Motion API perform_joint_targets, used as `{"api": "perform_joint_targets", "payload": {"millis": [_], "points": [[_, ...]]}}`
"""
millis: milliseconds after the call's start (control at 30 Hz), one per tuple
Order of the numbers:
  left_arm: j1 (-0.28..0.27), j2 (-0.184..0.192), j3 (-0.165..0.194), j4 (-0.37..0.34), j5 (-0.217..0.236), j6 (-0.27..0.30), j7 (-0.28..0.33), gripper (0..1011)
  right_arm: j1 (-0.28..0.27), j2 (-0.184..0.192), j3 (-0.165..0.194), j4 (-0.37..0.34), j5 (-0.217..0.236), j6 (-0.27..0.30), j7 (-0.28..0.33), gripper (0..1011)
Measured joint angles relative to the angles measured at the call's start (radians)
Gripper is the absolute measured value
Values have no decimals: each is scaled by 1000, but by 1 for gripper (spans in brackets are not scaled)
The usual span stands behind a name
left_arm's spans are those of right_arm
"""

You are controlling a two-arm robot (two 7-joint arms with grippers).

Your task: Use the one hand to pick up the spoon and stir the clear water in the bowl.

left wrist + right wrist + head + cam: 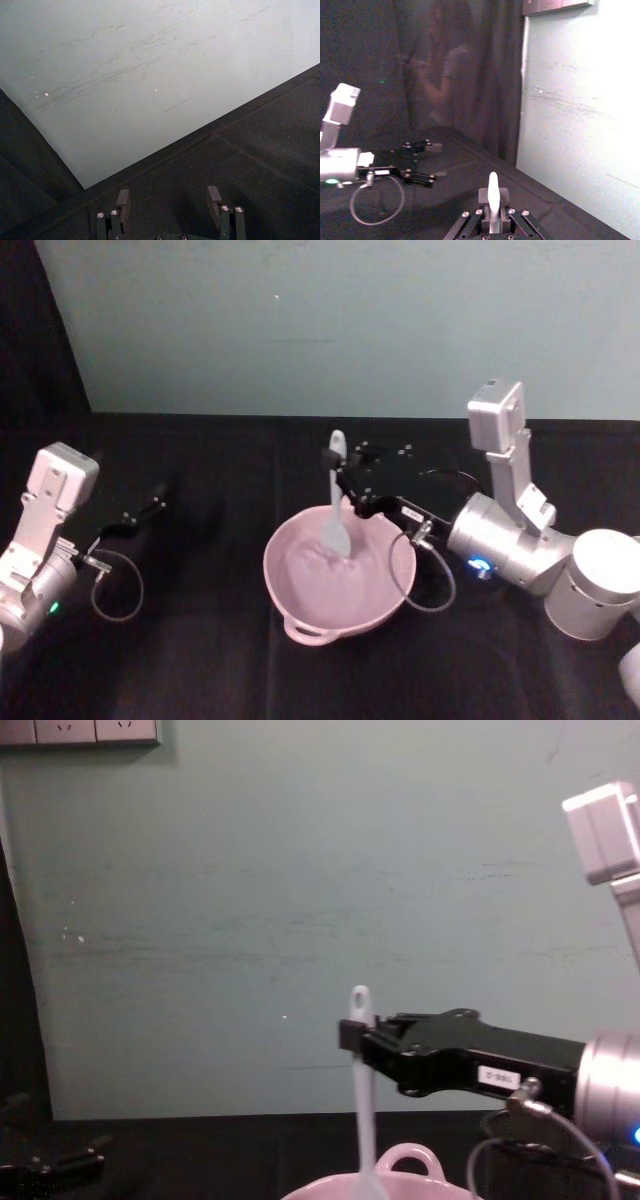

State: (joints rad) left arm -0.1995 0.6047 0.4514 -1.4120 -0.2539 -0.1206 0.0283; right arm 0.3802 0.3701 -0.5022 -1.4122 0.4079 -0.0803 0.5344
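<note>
Right hand (347, 492) is gripping the spoon (335, 510) near its handle end and holding it upright. The spoon's paddle is dipping into the pink bowl (300, 625) just below that hand. Left hand (150, 508) is idling open, low over the worktop (200, 670), well apart from the bowl.

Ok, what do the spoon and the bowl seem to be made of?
Spoon, held by the right gripper: probably plastic, white, matte, thin and even. Bowl: likely plastic too, pale pink, smooth, with a moulded loop handle; ceramic can't be excluded.
</note>
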Motion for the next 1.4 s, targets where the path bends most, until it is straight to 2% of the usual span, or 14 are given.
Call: {"api": "perform_joint_targets", "payload": {"millis": [167,367,467,667,967,1200,1400], "points": [[0,0,0,0,0,0,0,1005,-26,25,34,-19,0,-3,-12,118],[0,0,0,0,0,0,0,1005,-58,52,55,-58,0,-4,-14,118],[0,0,0,0,0,0,0,1005,-77,64,57,-82,-3,-2,-13,118],[0,0,0,0,0,0,0,1005,-111,73,35,-140,-13,3,3,118],[0,0,0,0,0,0,0,1005,-115,49,6,-155,-7,-5,26,118],[0,0,0,0,0,0,0,1005,-81,5,-8,-95,29,-5,42,118],[0,0,0,0,0,0,0,1005,-58,-16,4,-37,51,-10,32,118]]}}
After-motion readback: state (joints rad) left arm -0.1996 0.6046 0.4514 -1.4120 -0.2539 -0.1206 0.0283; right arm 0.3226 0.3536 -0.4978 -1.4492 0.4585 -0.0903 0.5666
